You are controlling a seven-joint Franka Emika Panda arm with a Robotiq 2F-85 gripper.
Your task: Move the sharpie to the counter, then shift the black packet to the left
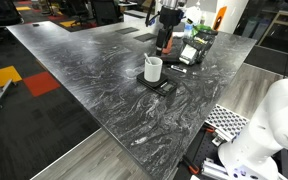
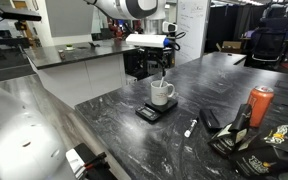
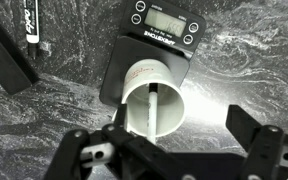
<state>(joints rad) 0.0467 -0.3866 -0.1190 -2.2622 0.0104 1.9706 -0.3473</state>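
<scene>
In an exterior view the counter (image 1: 94,70) fills most of the frame. A white mug (image 1: 153,68) stands a little above centre on a small black scale (image 1: 155,84). The gripper (image 1: 164,44) hangs just above and right of it, near the top edge. From here the sharpie shows as a white stick leaning out of the mug, and I cannot tell how the fingers stand.

In an exterior view taken from lower down, the gripper (image 2: 162,72) sits right over the white mug (image 2: 162,94), which rests on the scale (image 2: 151,112) at mid-frame. A thin white stick, the sharpie (image 2: 163,82), rises out of the mug toward the fingers. Whether they touch it is not clear. To the right on the counter (image 2: 114,120) lies a white pen (image 2: 190,127). Further right stands an orange can (image 2: 260,105), and the black packet (image 2: 259,152) lies in the lower right corner.

In the wrist view the camera looks straight down into the mug (image 3: 154,105). The sharpie (image 3: 154,112) stands inside it as a white line at centre. The gripper (image 3: 166,150) comes in along the bottom edge with its fingers (image 3: 256,148) spread wide apart, holding nothing. The scale (image 3: 162,22) shows its display at the top, and the white pen (image 3: 31,25) lies in the upper left corner on the counter (image 3: 254,60).
</scene>
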